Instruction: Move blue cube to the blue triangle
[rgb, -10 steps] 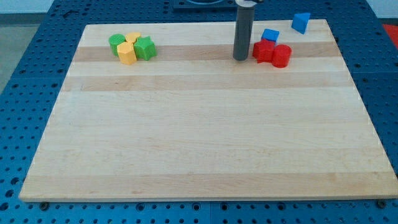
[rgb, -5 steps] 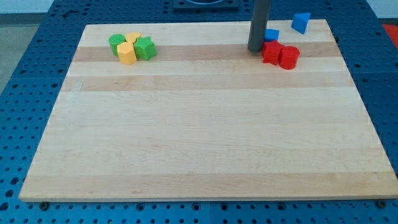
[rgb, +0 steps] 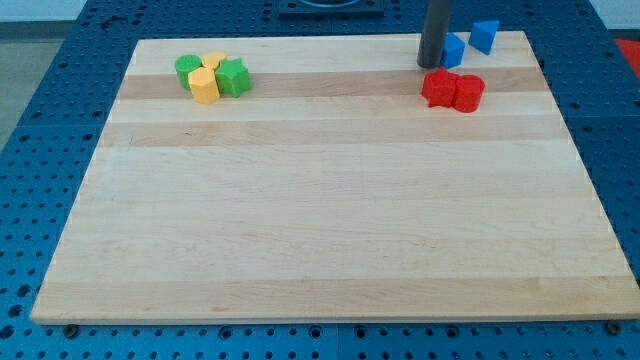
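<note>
Camera view: on the pale wooden counter (rgb: 320, 200), my tip (rgb: 431, 66), a plain rod holding nothing, touches the blue cube (rgb: 454, 50) from the view's left; the blue triangle (rgb: 485, 36) is just beside. Two red blocks (rgb: 452, 90), two green, two yellow.

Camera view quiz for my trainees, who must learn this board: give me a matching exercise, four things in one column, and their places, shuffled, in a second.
Things:
1. blue cube
2. blue triangle
3. red blocks
4. green and yellow cluster

Places:
A. near the board's top left corner
B. nearest the board's top right corner
C. right beside my tip, on its right in the view
D. just below my tip and the blue cube in the view

Pairs: 1-C, 2-B, 3-D, 4-A
</note>
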